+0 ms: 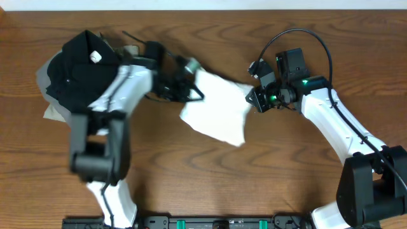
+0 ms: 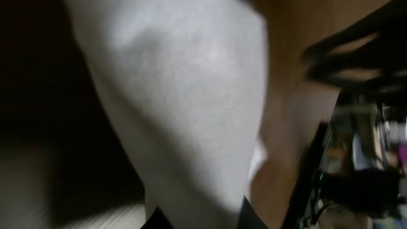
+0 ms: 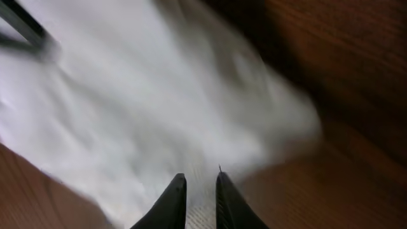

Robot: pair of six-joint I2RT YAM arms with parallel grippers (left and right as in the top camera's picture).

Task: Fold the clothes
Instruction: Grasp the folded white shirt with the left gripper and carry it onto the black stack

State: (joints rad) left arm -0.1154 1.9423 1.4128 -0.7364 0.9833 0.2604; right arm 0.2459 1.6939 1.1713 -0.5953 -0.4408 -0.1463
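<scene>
item: white t-shirt, centre of overhead frame, bunched above tabletop. light, limp cotton; drapes, creases easily. best hold: hems, corners. right pincer clamped on shirt edge. left pincer at upper-left corner; closed on cloth.

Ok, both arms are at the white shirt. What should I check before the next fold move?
1. Right tool pinching the white T-shirt: ok, its fingers are close together with fabric between them.
2. Left tool gripping the opposite edge: ok, its fingers are closed on the cloth.
3. Shirt lying flat: not ok, it is rumpled between the two tools.
4. Black garment apart from the shirt: ok, it lies off by the left arm.
5. Print side up: cannot tell, no print shows in any view.
</scene>
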